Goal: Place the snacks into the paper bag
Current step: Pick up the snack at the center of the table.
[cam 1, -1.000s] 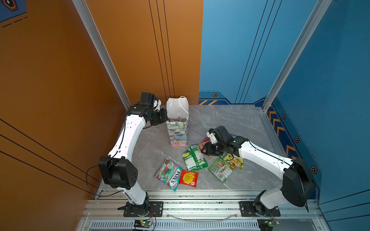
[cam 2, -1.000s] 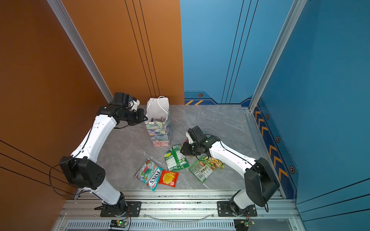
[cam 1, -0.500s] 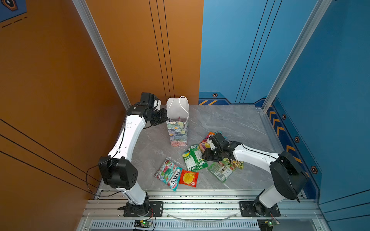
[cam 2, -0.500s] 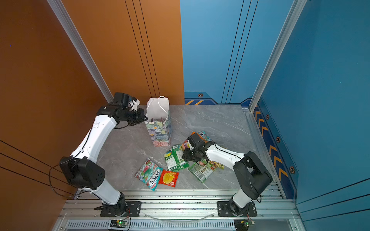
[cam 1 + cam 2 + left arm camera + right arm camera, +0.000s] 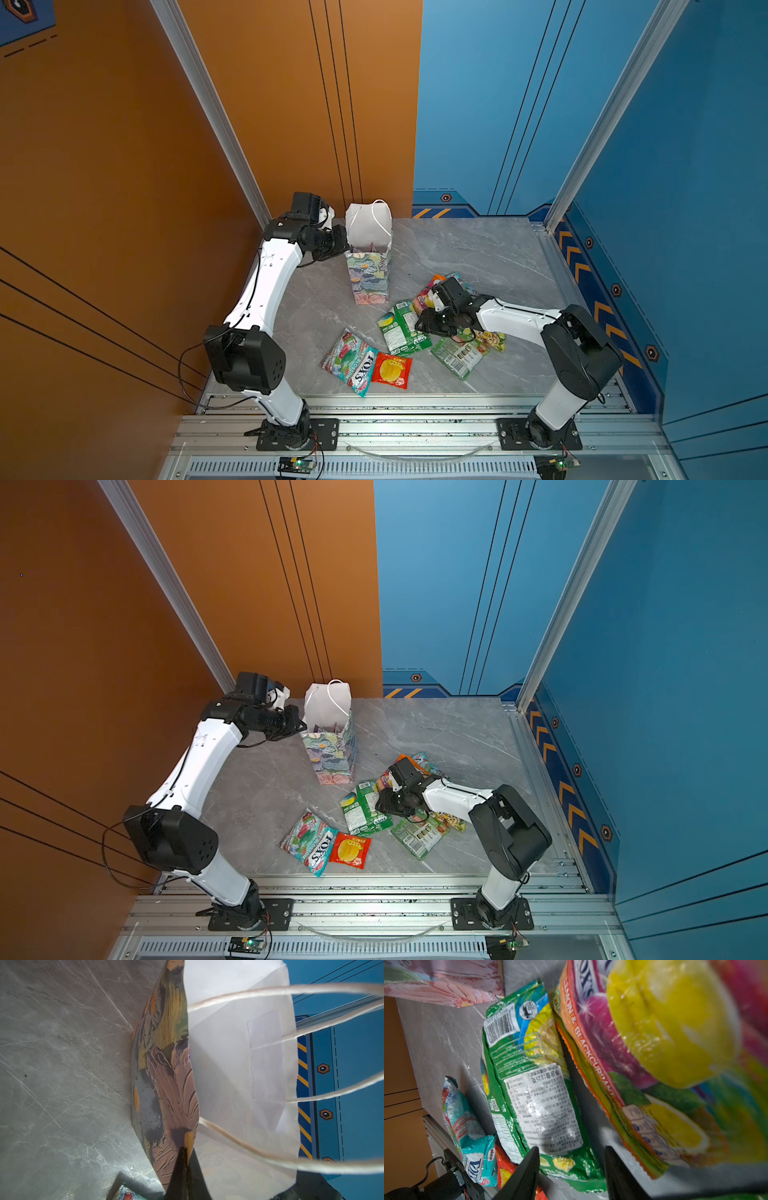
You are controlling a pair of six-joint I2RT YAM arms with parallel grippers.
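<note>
1. The paper bag (image 5: pixel 369 270) stands upright at the back left of the grey desk (image 5: pixel 478 257). Its mouth is open, with plain white inside and a flower print outside.
2. Its thin white cord handles (image 5: pixel 249 993) loop loosely above the open mouth.
3. The left hand (image 5: pixel 186 1150) is clamped on the paper bag. In the left wrist view its two dark fingers (image 5: pixel 180 1169) pinch the top edge of the printed wall, one outside and one inside.
4. In both top views the left hand (image 5: pixel 338 246) reaches the bag's upper edge from the side of the left arm.
5. The right hand (image 5: pixel 428 325) is down low among the snacks, in front of the bag and to its right.
6. In the right wrist view its fingers (image 5: pixel 525 1167) stand apart, poised over the end of a green packet (image 5: pixel 533 1093).
7. That green packet lies flat on the desk with its printed label side up.
8. An orange packet (image 5: pixel 602 1059) with lemon and berry pictures lies just beside the green packet, its edge lifted off the desk.
9. A teal packet (image 5: pixel 351 362) lies flat nearer the front rail, touching a red-and-yellow sachet (image 5: pixel 391 370) on its right.
10. A second green packet (image 5: pixel 457 357) lies under the right forearm, and a yellow pouch (image 5: pixel 492 338) lies just beyond it.
11. All of these snacks lie on the desk, outside the bag.
</note>
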